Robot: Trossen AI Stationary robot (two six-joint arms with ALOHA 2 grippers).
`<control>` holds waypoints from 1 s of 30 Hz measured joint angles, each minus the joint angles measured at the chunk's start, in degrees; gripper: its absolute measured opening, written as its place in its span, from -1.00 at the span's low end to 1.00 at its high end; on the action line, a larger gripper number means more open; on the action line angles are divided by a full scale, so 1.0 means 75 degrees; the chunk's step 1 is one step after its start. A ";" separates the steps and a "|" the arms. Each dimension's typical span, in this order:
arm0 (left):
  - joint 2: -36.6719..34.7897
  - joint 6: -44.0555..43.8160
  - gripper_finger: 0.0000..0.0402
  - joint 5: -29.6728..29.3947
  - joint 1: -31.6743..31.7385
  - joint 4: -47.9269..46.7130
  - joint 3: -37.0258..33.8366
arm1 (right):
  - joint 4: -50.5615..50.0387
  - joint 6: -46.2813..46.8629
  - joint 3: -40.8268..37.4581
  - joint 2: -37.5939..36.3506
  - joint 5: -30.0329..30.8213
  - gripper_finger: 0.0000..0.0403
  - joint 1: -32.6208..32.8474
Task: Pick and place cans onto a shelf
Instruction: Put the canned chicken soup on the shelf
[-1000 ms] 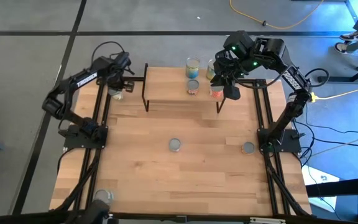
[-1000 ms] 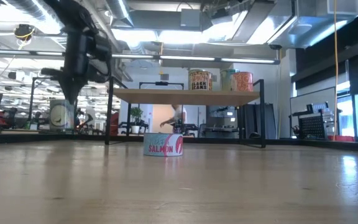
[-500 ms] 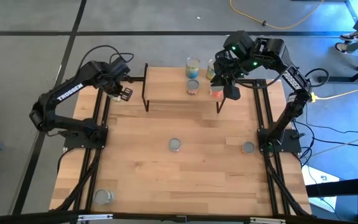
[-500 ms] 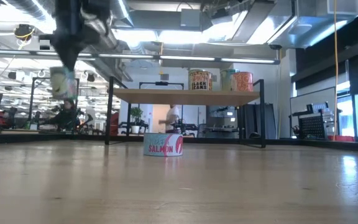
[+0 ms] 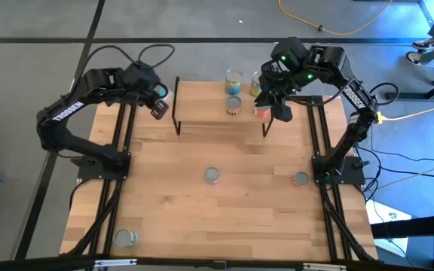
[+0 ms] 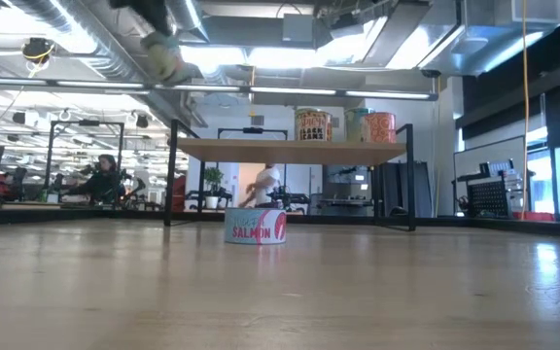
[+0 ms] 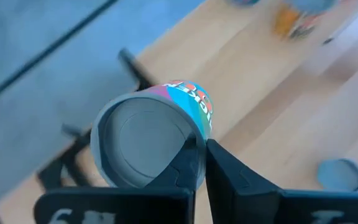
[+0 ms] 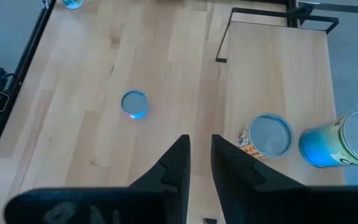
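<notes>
My left gripper (image 5: 157, 100) is high above the table's far left corner, just left of the shelf (image 5: 217, 122), and shut on a can with a blue, pink and orange label (image 7: 145, 146). The can also shows in the low view (image 6: 163, 58). My right gripper (image 5: 281, 111) hovers part open and empty over the shelf's right end. Several cans stand upright on the shelf top (image 6: 290, 151): two near its middle (image 5: 233, 79) (image 5: 233, 105) and two at its right (image 5: 256, 83) (image 5: 262, 111). My left gripper holds the can at the edge of its silvery end (image 7: 188, 149), where the label side meets the rim; the fingers (image 7: 225, 168) themselves hide the exact spot. The can is lifted clear, well above shelf height, and tilted, its metal end turned toward the wrist camera.
Three more cans stand on the table: a salmon tin at the centre (image 5: 212, 175), one near the right rail (image 5: 301, 179), one at the near left corner (image 5: 125, 238). Black rails run along both table sides. People show in the room behind.
My left gripper has risen from the table's far left corner with the can and gone right, toward the shelf. The can, upright on the table a second ago, is now lifted above shelf height and tilted.
</notes>
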 joint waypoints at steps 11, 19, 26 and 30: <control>0.2389 0.1786 -0.96 0.0116 -0.0814 0.0379 0.2094 | 0.0001 0.0000 -0.0001 0.0000 -0.0001 -0.67 0.0000; 0.3952 0.2299 -0.96 0.0729 -0.0748 -0.0584 0.2822 | 0.0001 0.0003 -0.0001 0.0000 -0.0001 -0.67 0.0000; 0.4596 0.2684 -0.96 0.0603 -0.0712 -0.0916 0.2821 | 0.0003 0.0003 -0.0001 0.0000 -0.0001 -0.67 -0.0001; 0.4714 0.2704 -0.96 0.0607 -0.0696 -0.0935 0.2821 | 0.0004 0.0003 -0.0001 0.0000 -0.0001 -0.67 -0.0002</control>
